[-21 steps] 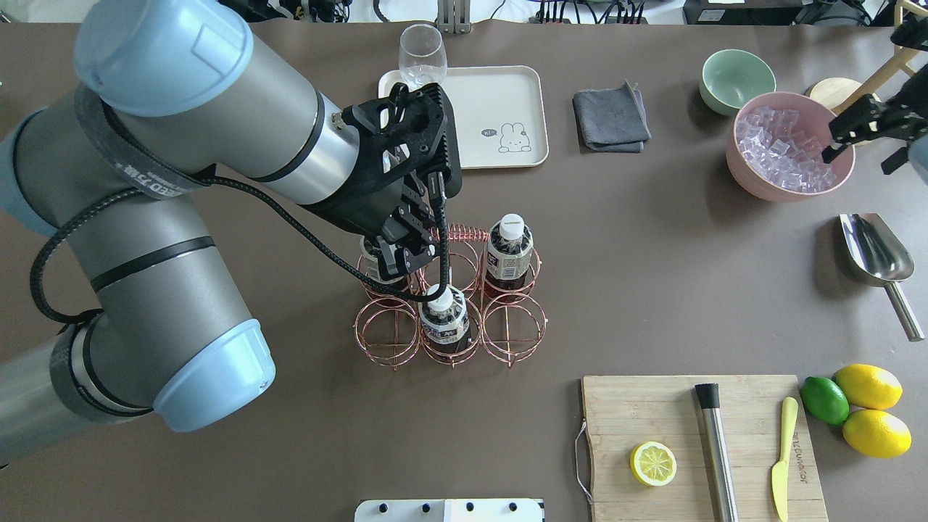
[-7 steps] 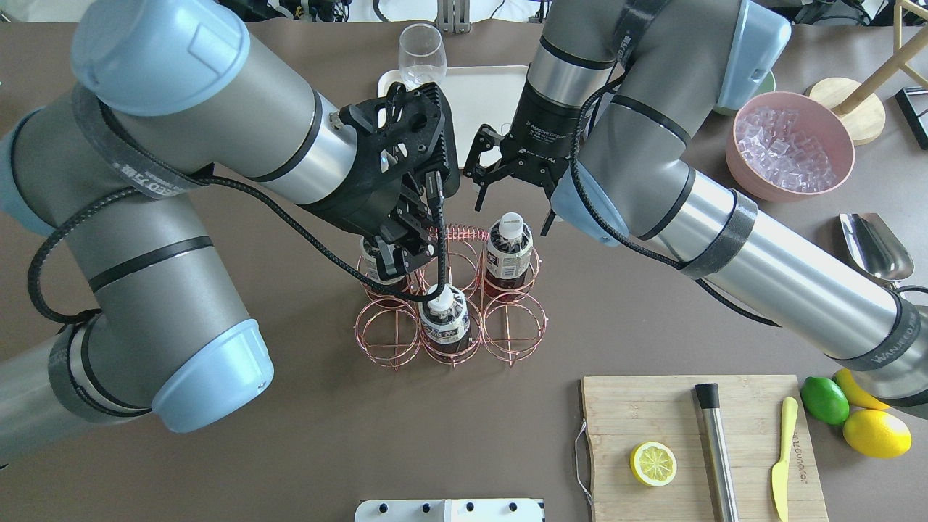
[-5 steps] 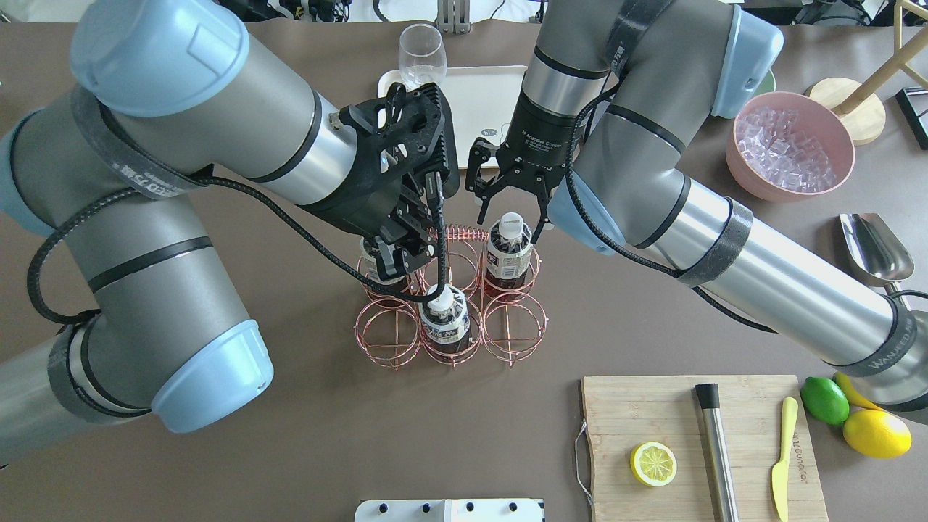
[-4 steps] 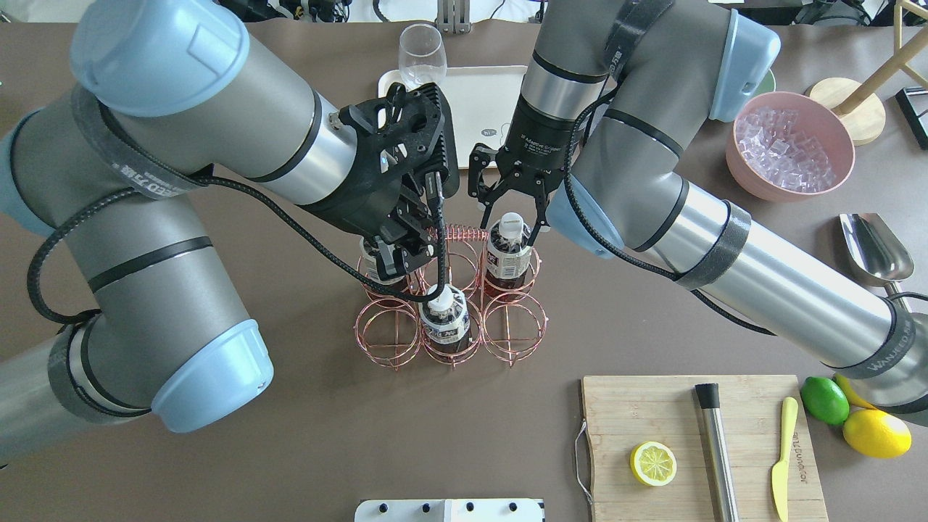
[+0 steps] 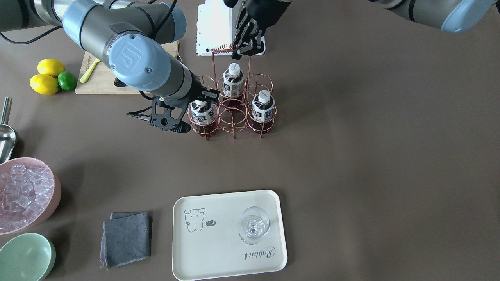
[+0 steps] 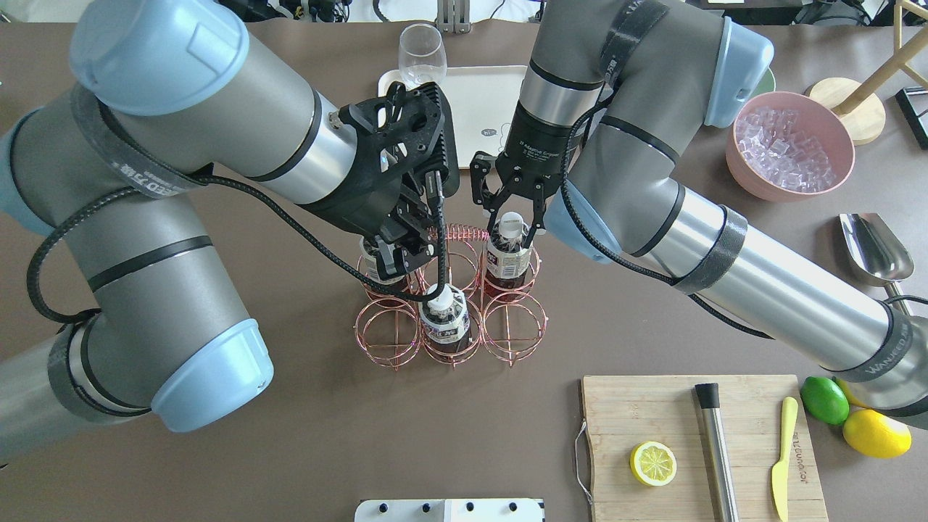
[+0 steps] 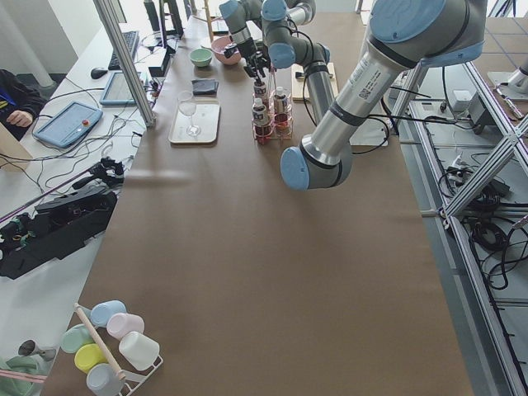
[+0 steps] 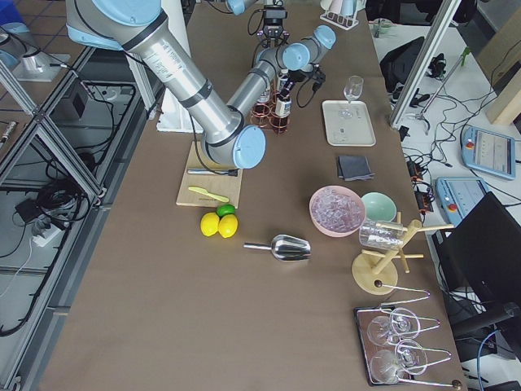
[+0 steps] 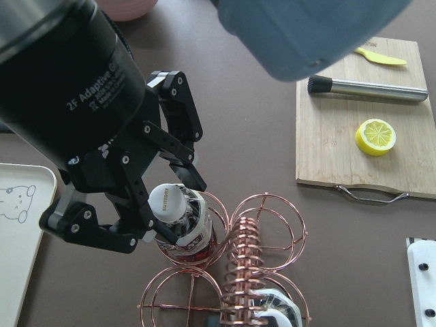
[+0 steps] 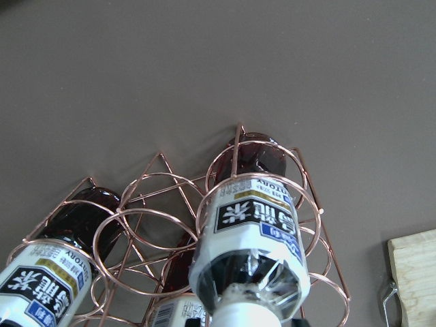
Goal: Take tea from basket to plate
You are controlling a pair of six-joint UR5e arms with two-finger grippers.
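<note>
**Right hand straddles the tea's cap in the basket**

The right hand (image 6: 512,229) hangs point-down over the tea (image 6: 509,255). Its jaws stand apart, one finger on each side of the white cap, and neither is visibly pressed against it. The tea stands upright in the basket (image 6: 386,335), in the corner ring of the far row on the robot's right.

The left hand (image 5: 246,47) is closed on one end of the coiled handle (image 5: 224,48) that arches over the basket. Two other bottles stand in the same rack. One (image 6: 444,319) is in the middle ring of the near row. The other (image 6: 377,264) is in the far row on the robot's left, half hidden under the left hand.

The plate (image 5: 222,257) lies on the bench beyond the basket, well apart from it. A wine glass (image 5: 254,225) stands upright on the plate. A folded grey cloth (image 5: 127,238) lies just beside the plate, and further along is a pink bowl (image 5: 54,195) of ice.
</note>
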